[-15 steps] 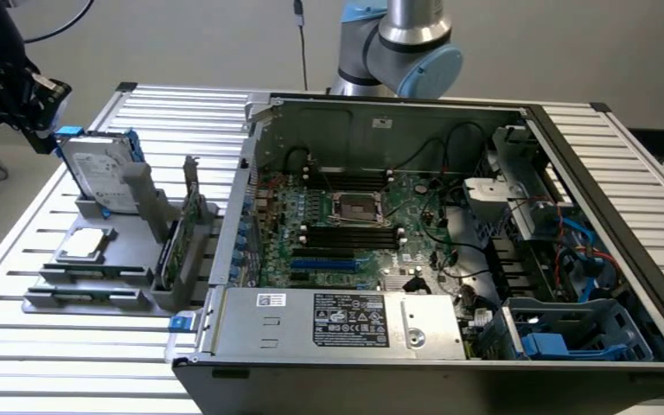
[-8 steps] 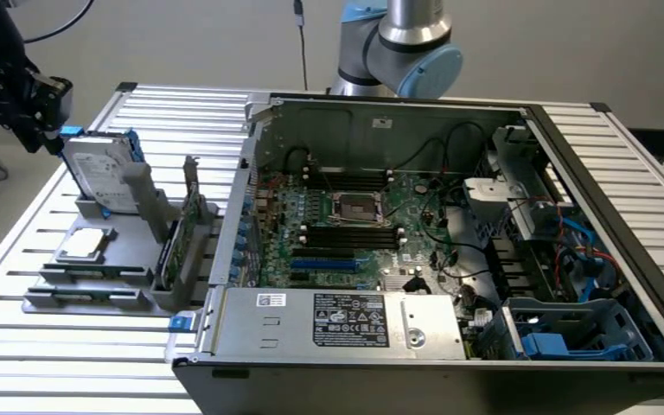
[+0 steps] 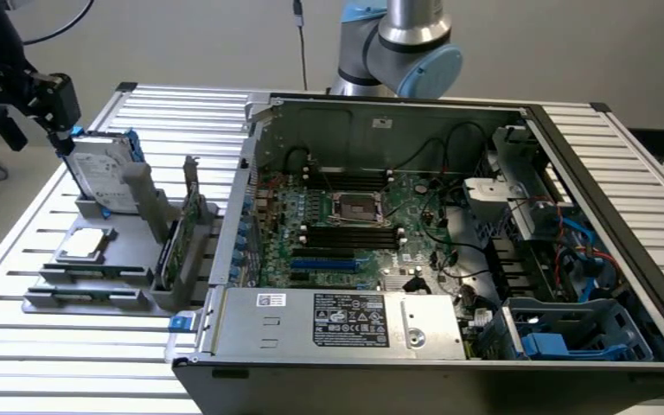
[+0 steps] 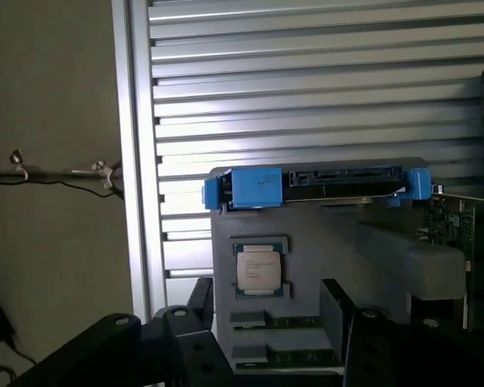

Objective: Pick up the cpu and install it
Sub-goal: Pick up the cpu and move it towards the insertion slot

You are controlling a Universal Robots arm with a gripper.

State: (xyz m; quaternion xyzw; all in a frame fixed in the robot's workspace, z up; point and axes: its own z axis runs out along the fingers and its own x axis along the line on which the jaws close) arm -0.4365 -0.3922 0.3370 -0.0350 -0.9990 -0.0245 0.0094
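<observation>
Cpu (image 3: pixel 84 245) flat in grey holder (image 3: pixel 92 275), uncovered, tool (image 3: pixel 39 137) wide, by hard drive (image 3: pixel 101 177) top edge

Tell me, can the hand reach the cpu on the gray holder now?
Probably yes: the cpu lies uncovered on the gray holder, and the upright hard drive stands beside it, not over it.

Harsh, uneven room light from above — some parts are dark. The table slats (image 4: pixel 306 97) glare white in the wrist view, while the inside of the computer case (image 3: pixel 424 121) lies in shade.
</observation>
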